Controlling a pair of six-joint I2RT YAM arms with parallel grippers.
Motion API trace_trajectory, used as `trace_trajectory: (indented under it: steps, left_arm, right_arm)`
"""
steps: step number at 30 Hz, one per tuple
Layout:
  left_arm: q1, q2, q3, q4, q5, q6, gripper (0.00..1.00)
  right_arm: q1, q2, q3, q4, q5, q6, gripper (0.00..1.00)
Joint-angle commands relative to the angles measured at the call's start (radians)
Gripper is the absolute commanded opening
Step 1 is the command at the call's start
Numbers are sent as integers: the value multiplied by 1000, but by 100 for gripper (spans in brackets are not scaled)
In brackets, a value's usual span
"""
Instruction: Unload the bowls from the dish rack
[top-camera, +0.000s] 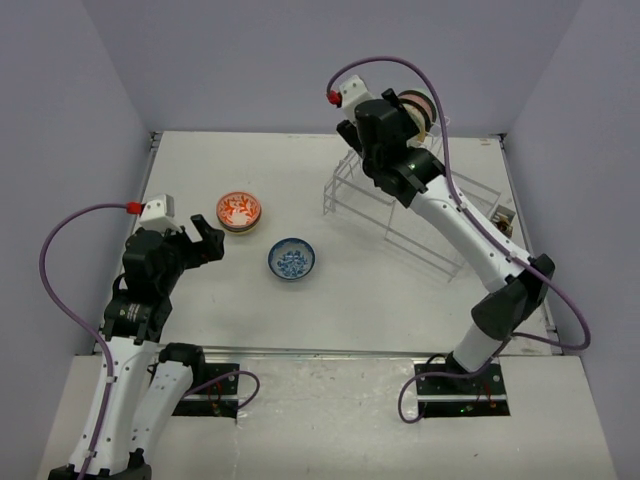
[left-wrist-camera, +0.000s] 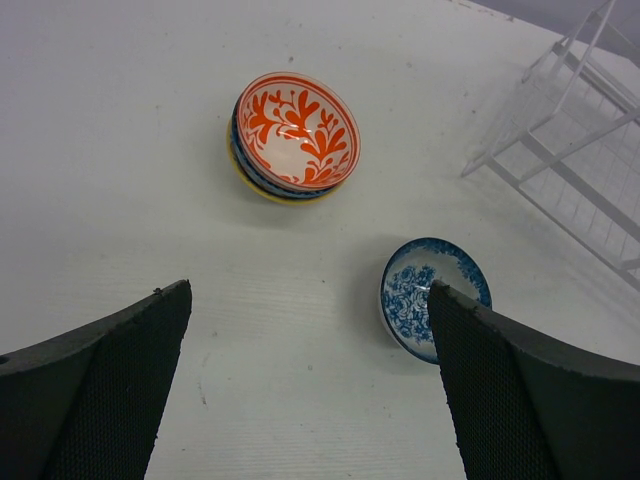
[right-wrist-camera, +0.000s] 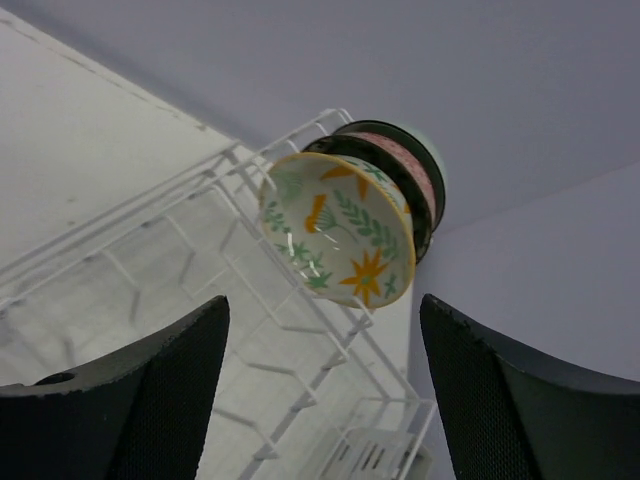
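A red-orange floral bowl (top-camera: 239, 210) (left-wrist-camera: 297, 130) tops a stack of bowls on the table, left of centre. A blue floral bowl (top-camera: 291, 259) (left-wrist-camera: 415, 290) sits alone beside it, partly behind my left finger. My left gripper (top-camera: 207, 241) (left-wrist-camera: 308, 290) hangs open over bare table, just short of both. The white wire dish rack (top-camera: 420, 225) (right-wrist-camera: 200, 200) stands at the back right. At its far end a cream bowl with yellow flowers (right-wrist-camera: 340, 235) stands on edge, with more bowls (top-camera: 424, 108) (right-wrist-camera: 425, 170) behind it. My right gripper (right-wrist-camera: 323, 300) is open in front of the cream bowl, holding nothing.
The rack's long lower section (left-wrist-camera: 580, 130) reaches toward the table's centre. A small slotted holder (top-camera: 503, 218) (right-wrist-camera: 385, 455) sits at the rack's right end. Grey walls close in the table at the back and on both sides.
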Motion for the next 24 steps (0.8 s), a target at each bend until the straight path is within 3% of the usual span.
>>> trace_trajectory:
  steps: [1,5,9,19,24]
  left_arm:
    - [-5,-1,-4,39,10,13,100]
    - [-13,-1,-4,41,10,14,100]
    - [-16,0,-5,39,10,14,100]
    - [-23,6,-5,41,10,14,100]
    - [-23,9,-5,39,10,13,100]
  right_arm:
    - [-50,34,11,124,131,-170,77]
    - [-102,85,48,128,154,-196,73]
    - [-133,119,56,136,140,-198,63]
    - [-196,202,59,210,131,-249,55]
    - [-206,220,38,251,117,-249,39]
